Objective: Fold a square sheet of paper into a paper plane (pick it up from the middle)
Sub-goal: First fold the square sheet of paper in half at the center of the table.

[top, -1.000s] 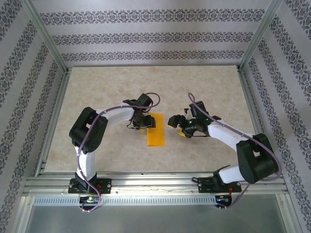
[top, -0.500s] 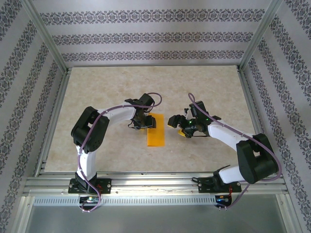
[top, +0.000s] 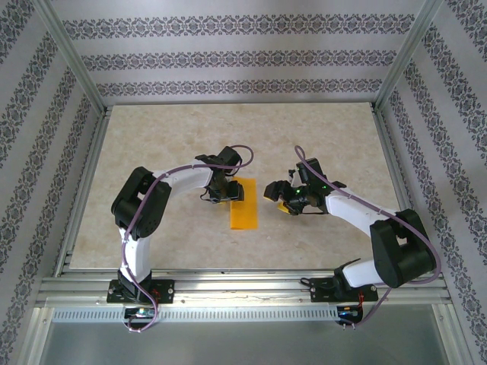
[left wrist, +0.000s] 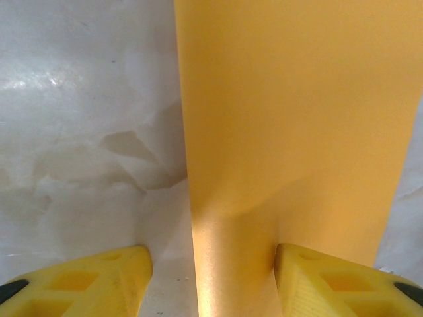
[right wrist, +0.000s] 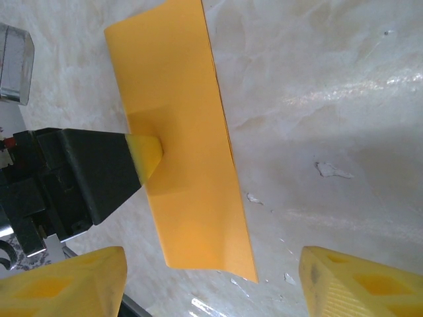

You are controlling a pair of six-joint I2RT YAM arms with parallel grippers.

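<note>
Orange sheet [top: 244, 203]: it lies flat near the middle of the table [top: 152, 152] as a long narrow rectangle, its long sides running from 12 to 6 o'clock in the top view.
Layers: in the right wrist view a thin second edge seems to show along one long side. How many layers there are, I cannot tell.
Left gripper [top: 227, 192]: it points down at the 11 o'clock corner of the sheet. Its jaws stand apart across one long edge of the paper and grip nothing.
Left fingertips: in the left wrist view one yellow fingertip [left wrist: 79, 281] is over bare table and the other is over the paper. Both are cut off by the lower border.
Contact: in the right wrist view one yellow tip [right wrist: 147, 153] meets the surface of the sheet, with a soft shadow around it. The other finger is hidden behind the black gripper body.
Right gripper [top: 272, 188]: it is at 3 o'clock from the far end of the sheet, near but apart. Its jaws are wide, with nothing between them.
Right fingertips: they are cut off at the lower corners of the right wrist view.
Hidden part: in the top view the left gripper covers the 11 o'clock corner of the sheet.
Cut off: in the left wrist view the sheet runs out of the picture at 12 and 3 o'clock.
</note>
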